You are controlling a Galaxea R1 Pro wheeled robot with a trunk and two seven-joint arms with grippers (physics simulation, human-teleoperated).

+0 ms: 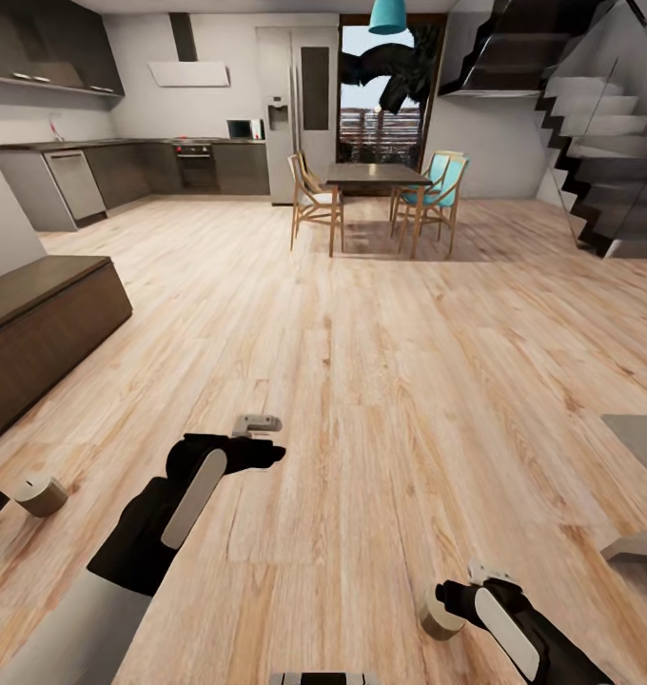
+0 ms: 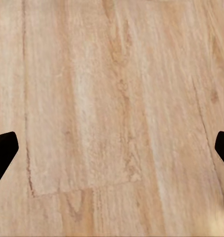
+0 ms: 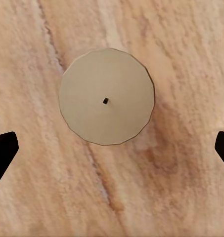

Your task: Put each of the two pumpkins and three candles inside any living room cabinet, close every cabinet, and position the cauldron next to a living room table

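On our left, a candle (image 1: 41, 496) lies on the floor (image 1: 381, 362), well to the left of our left pincer (image 1: 258, 423) and just beside the end of the cabinet (image 1: 38, 328). That cabinet is a long, low dark brown wood unit running away along the left wall, ahead and to the left of the left pincer. Our left pincer hangs over bare planks; in the left wrist view its dark fingertips (image 2: 3, 153) stand far apart at the two edges, with nothing between them, so it is wide apart and holds nothing.

Between the two arms the pale wood plank floor runs open and unobstructed far ahead to a dark dining table (image 1: 376, 176) with wooden chairs (image 1: 314, 195), well apart from both pincers.

At our right pincer (image 1: 457, 604), a second candle (image 1: 440, 616) sits just at its tip in the head view. In the right wrist view this candle (image 3: 107, 96) shows as a flat, round beige face with a small dark wick at its middle, lying ahead of the spread fingertips (image 3: 3, 153), not between them. The right pincer is wide apart and grips nothing. To the right of it, a pale table corner (image 1: 637, 438) with a grey slanted leg stands near, and a dark staircase (image 1: 599, 143) rises far beyond.
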